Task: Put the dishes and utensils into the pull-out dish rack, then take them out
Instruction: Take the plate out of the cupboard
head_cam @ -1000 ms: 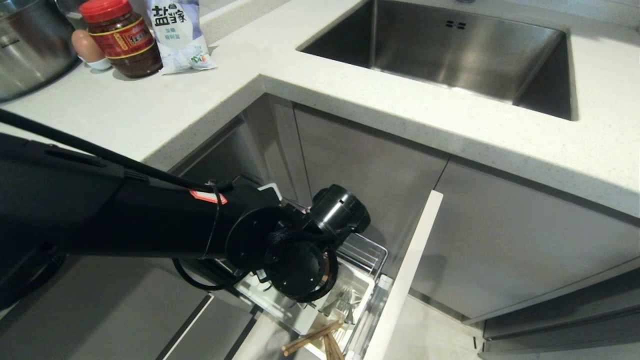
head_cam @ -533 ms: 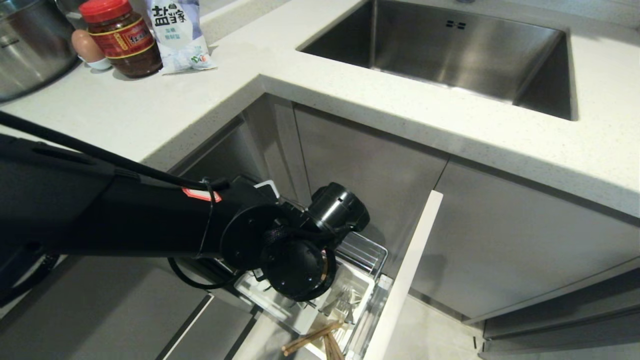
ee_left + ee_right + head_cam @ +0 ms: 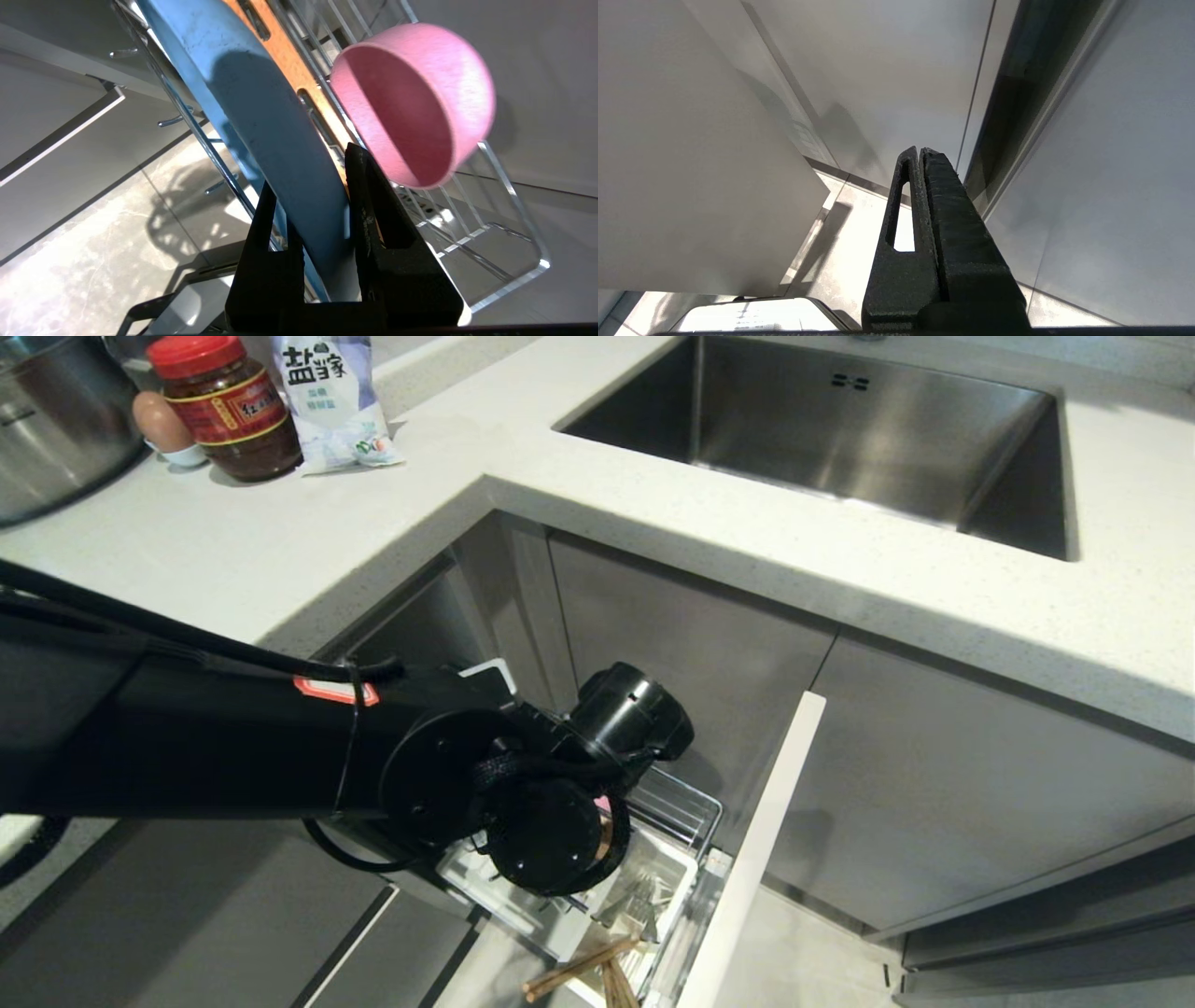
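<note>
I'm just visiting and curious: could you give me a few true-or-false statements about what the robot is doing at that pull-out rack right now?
1. The left gripper is shut on the blue plate. True.
2. The pink bowl sits in the sink. False: it is in the pull-out dish rack, beside the plate.
3. The right gripper holds a fork. False: it is shut and empty.
4. Wooden chopsticks stand in the rack's caddy. True.

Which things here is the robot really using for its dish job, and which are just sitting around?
For the job: flat light-blue plate pinched by the left gripper; matte pink bowl; chrome wire dish rack; wooden chopsticks.

Just sitting: red-lidded sauce jar; white salt bag; brown egg; steel pot; steel sink.
</note>
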Available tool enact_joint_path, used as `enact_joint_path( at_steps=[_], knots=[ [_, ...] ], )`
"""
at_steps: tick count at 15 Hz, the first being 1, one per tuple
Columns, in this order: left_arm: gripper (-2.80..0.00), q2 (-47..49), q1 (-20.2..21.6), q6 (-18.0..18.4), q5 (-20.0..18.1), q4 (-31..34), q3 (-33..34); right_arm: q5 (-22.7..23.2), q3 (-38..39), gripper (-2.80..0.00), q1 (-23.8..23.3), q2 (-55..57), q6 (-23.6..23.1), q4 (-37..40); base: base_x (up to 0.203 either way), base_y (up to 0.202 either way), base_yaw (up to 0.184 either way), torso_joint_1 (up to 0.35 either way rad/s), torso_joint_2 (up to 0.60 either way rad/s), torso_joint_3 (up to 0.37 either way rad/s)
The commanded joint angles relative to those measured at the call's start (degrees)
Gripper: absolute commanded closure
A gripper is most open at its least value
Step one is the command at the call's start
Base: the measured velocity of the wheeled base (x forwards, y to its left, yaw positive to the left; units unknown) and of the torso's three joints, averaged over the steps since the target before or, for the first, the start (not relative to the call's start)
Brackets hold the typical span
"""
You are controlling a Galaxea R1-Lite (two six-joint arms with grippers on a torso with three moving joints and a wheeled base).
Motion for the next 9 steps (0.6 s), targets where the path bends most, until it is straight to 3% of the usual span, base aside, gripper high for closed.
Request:
enact_joint_path(
  at_steps=[1,9],
  knots=[
    [0.00,-4.8,-1.2,-0.3,0.5,0.6,-0.9,0.0,0.0,0.00,0.0,-0.2,0.0,0.0,0.000,0.000,0.000,0.000,0.00,0.000],
    [0.00,-21.7,-9.6,1.0,1.3,8.1,-7.4,0.0,0.0,0.00,0.0,-0.2,0.0,0.0,0.000,0.000,0.000,0.000,0.00,0.000]
  ],
)
